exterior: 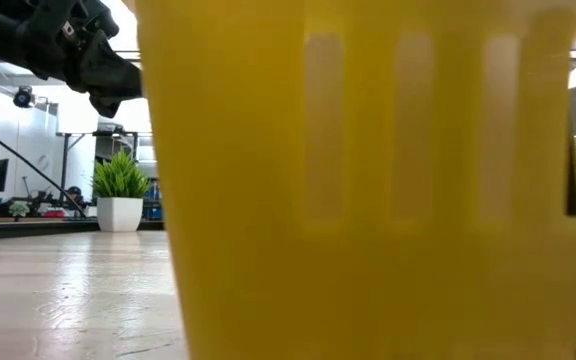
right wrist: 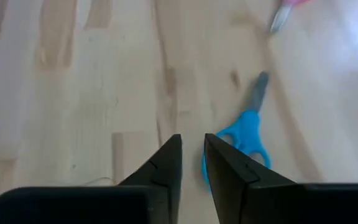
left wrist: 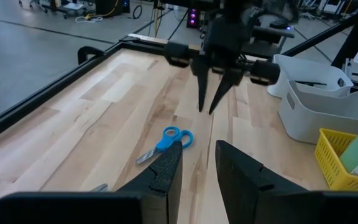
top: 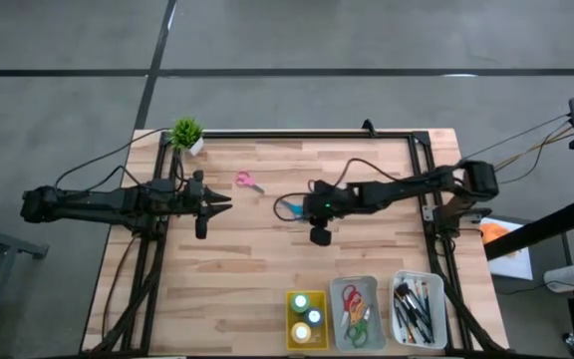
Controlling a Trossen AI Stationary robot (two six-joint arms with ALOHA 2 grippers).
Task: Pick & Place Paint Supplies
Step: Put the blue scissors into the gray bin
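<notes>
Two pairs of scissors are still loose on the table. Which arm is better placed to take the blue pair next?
Right, probably. The right end effector hangs over the blue scissors, fingers slightly apart. The left end effector waits farther off, nearer the pink scissors.

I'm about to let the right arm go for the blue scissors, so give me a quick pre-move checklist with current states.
1. Blue scissors flat on the table, nothing on them: ok.
2. Right gripper beside the handles, empty, fingers only narrowly apart: not ok.
3. Left gripper off to the side, away from the scissors: ok.
4. Pink scissors lie apart: ok.
5. Grey tray with scissors has room: cannot tell.
</notes>
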